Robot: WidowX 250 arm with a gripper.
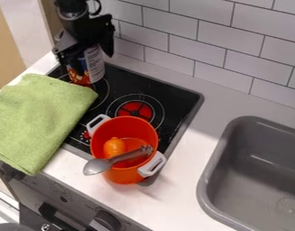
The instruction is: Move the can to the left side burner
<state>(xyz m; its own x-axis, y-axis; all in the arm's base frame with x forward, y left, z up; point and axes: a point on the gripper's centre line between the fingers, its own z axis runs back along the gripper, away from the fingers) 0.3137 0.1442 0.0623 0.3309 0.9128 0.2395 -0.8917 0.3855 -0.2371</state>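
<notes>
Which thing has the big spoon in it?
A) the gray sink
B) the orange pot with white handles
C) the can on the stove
B, because the spoon leans in the orange pot, with its bowl end sticking out over the rim beside the orange thing inside.
</notes>
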